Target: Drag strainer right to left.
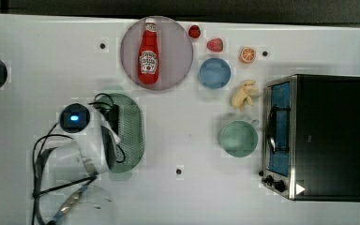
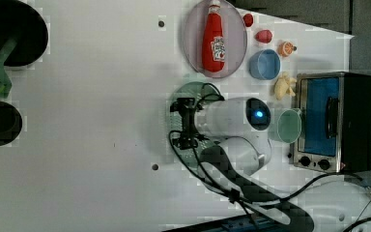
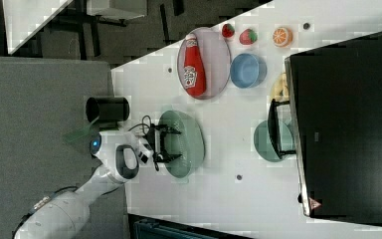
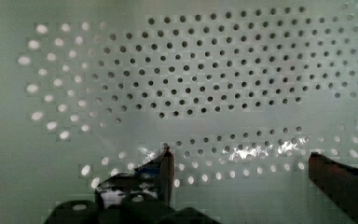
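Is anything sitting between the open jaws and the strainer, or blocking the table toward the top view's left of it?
Nothing visible. The gripper, jaws open, hangs right over the strainer basin with no object between. Toward the top view's left, bare table lies beyond the arm; the ketchup bottle on its plate stands off that path.

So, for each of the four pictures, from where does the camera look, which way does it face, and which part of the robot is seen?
Top view: overhead, facing down on the white table; arm over the strainer.
Left view: high, looking down; arm enters from below, gripper on the strainer.
Right view: high; arm comes from lower left.
Wrist view: close above the perforated basin; open fingertips show.
The three outer views share the ketchup bottle and toaster oven.
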